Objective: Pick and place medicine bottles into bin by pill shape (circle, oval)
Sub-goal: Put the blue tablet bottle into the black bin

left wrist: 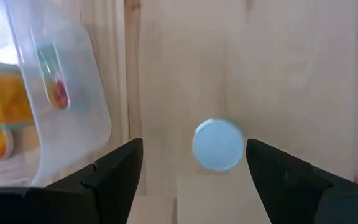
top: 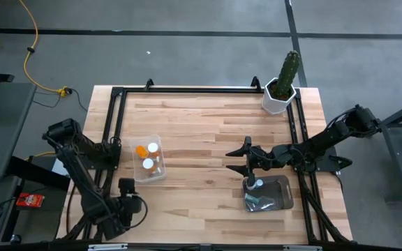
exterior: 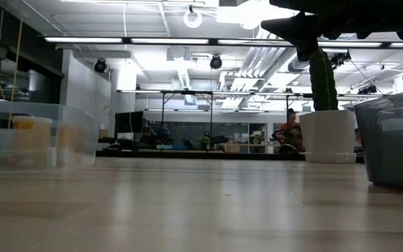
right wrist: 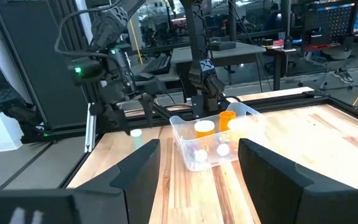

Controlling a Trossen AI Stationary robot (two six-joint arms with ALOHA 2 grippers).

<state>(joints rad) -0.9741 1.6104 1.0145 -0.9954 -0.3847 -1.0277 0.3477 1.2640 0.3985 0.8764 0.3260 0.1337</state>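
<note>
A medicine bottle [left wrist: 217, 144] stands upright on the tabletop [top: 208, 125], low in the frame, right between the open left tool's [left wrist: 191, 163] fingers. The right tool [top: 239, 159], also open and empty, hangs farther off.

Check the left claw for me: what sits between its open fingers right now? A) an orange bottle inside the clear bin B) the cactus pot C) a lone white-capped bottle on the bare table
C: the left claw stands open around a lone white-capped bottle upright on the table beside the clear bin.
</note>
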